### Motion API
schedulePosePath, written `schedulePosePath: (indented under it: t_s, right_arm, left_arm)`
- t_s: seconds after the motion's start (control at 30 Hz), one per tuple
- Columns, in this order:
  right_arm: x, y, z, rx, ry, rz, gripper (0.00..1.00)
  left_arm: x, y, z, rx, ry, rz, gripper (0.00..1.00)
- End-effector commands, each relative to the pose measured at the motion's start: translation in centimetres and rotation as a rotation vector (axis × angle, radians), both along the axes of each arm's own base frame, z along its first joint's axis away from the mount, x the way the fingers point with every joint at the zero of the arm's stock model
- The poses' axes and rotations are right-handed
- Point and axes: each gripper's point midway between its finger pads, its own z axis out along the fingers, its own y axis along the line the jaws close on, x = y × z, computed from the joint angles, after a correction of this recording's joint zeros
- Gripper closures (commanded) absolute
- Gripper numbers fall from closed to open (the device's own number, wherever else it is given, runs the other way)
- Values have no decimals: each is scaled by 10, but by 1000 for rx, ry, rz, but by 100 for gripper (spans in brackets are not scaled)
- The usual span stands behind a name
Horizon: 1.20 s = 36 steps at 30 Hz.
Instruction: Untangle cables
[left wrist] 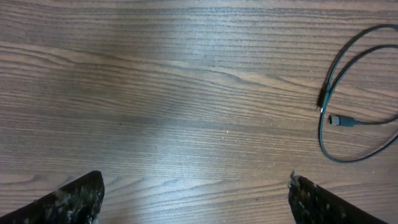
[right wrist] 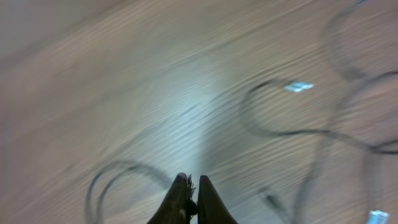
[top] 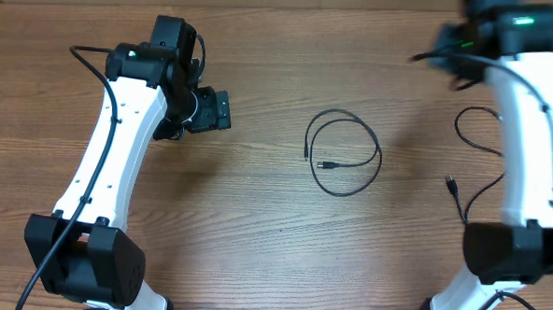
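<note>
One thin black cable [top: 343, 154] lies in a loose double loop at the table's middle, with one plug end inside the loop and the other at its left edge. It also shows in the left wrist view [left wrist: 343, 121] at the far right. A second black cable [top: 475, 145] lies spread at the right, partly hidden behind the right arm. My left gripper [top: 224, 111] is open and empty, well left of the looped cable, with its fingertips wide apart in the wrist view [left wrist: 196, 186]. My right gripper [top: 429, 55] is raised at the back right. Its fingers [right wrist: 194, 182] are together above blurred cables [right wrist: 292, 132].
The wooden table [top: 255, 219] carries more than two cables. Thicker black cords run along both white arms. The right wrist view is motion-blurred, and the looped cable shows faintly at its lower left [right wrist: 102, 180].
</note>
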Motion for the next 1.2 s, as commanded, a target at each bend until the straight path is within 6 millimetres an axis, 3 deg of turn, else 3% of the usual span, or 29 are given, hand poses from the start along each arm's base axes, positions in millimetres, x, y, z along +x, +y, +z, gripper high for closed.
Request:
schedulePosePath:
  t_s: [0.0, 0.07, 0.17, 0.3, 0.43, 0.63, 0.83, 1.17]
  right_arm:
    - [-17, -56, 52, -80, -117, -143, 96]
    - [-19, -60, 52, 3, -127, -137, 96]
    - [-22, -49, 39, 148, -90, -89, 93]
    - [-27, -32, 19, 232, -18, -51, 76]
    - [-31, -12, -11, 259, 83, -15, 60]
    - [-33, 14, -67, 271, 212, 33, 47]
    - [-54, 51, -139, 272, 381, 93, 44]
    - [-70, 120, -215, 312, 403, 24, 43]
  left_arm:
    - [0, -2, -3, -2, 8, -25, 6]
    - [0, -2, -3, -2, 6, -25, 6]
    - [2, -2, -3, -3, 0, -25, 5]
    - [2, -2, -3, -4, 0, -22, 5]
    - [1, -2, -3, -4, 2, -22, 5]
    - [1, -2, -3, -4, 2, -22, 6]
    - [1, -2, -3, -4, 1, -22, 5]
    - [1, -2, -3, -4, 2, -22, 6]
